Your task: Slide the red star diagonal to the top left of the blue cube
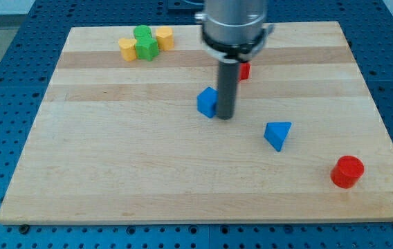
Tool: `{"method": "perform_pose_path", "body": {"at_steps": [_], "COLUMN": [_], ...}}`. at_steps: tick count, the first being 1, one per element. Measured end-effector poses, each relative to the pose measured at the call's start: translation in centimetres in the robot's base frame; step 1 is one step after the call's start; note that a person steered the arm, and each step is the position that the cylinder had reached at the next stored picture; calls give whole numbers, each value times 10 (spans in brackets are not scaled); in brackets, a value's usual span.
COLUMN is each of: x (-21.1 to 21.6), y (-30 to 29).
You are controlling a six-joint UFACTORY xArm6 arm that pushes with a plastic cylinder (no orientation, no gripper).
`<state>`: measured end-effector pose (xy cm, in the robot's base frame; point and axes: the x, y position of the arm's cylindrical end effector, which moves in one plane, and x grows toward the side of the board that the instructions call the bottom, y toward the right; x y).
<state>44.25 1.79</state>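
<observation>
The blue cube (207, 102) sits near the middle of the wooden board (113, 173). My tip (225, 117) rests on the board right beside the cube's right side, touching or nearly touching it. A red block (244, 70), the red star, shows only as a small part behind the rod, up and to the right of the blue cube; its shape is mostly hidden by the rod.
A blue triangle block (278, 134) lies right of the tip. A red cylinder (347, 171) stands at the lower right. At the upper left, a cluster holds two green blocks (144, 41), a yellow block (127, 49) and a yellow cylinder (165, 37).
</observation>
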Motion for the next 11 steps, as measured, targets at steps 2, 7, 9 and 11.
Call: {"method": "perform_pose_path", "body": {"at_steps": [2, 7, 9, 11], "x": [-40, -88, -67, -85], "y": [114, -34, -69, -30]}}
